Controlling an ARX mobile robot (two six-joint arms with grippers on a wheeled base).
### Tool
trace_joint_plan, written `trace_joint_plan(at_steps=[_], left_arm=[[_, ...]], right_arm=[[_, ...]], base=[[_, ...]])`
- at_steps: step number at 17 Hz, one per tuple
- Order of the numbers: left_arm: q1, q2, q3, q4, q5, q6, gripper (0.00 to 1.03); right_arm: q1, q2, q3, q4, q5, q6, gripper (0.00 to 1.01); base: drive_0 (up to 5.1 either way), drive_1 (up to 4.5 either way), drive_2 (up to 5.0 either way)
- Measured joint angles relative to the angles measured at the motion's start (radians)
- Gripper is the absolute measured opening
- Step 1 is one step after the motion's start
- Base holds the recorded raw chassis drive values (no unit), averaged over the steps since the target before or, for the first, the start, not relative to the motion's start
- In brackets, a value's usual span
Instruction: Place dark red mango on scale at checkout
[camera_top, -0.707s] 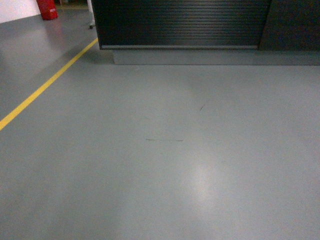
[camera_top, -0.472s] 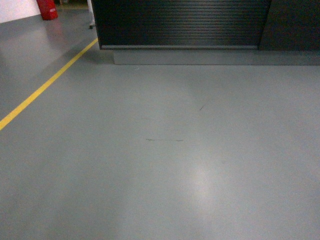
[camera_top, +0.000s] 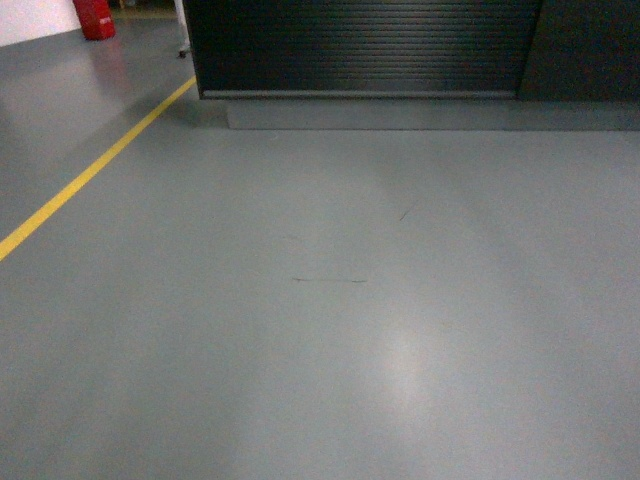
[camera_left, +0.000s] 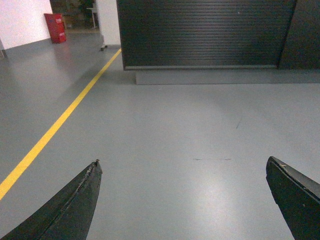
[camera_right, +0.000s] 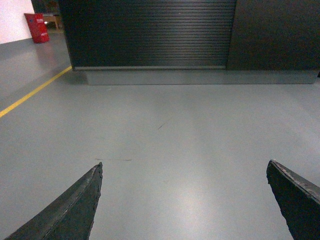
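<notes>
The checkout (camera_top: 360, 50) stands at the far end of a grey floor (camera_top: 330, 330), its horizontally ribbed black front filling the top of the head view above a pale grey plinth (camera_top: 400, 112); only this slatted front shows, the counter top being cut off by the upper edge. A smooth black panel (camera_top: 585, 50) adjoins the slats on the right. A yellow line (camera_top: 90, 170) runs diagonally across the floor from the lower left toward the counter's left corner, and a red object (camera_top: 95, 18) (a cylinder or a box, the views differ too much to tell) stands far off at the upper left beside a white wall (camera_top: 35, 18). A thin dark scuff mark (camera_top: 328, 280) lies on the floor near the middle, with a shorter one (camera_top: 405, 213) further on. The left gripper (camera_left: 182, 167) shows in its wrist view as two black fingers (camera_left: 75, 202) spread wide apart with nothing between them but floor; the right gripper (camera_right: 185, 167) likewise has its fingers (camera_right: 75, 205) splayed wide and holds nothing. Both point toward the counter, well short of it. Neither the dark red mango nor the scale appears in any view, so where they are cannot be told.
</notes>
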Motion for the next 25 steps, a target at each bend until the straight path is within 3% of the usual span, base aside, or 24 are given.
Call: trace_joint_plan(at_steps=[25], left_arm=[[0.000, 0.000, 0.000, -0.003, -0.001, 0.000, 0.98]], right_arm=[[0.000, 0.000, 0.000, 0.001, 0.000, 0.000, 0.98]], base=[[0.0, 0.00, 0.0]])
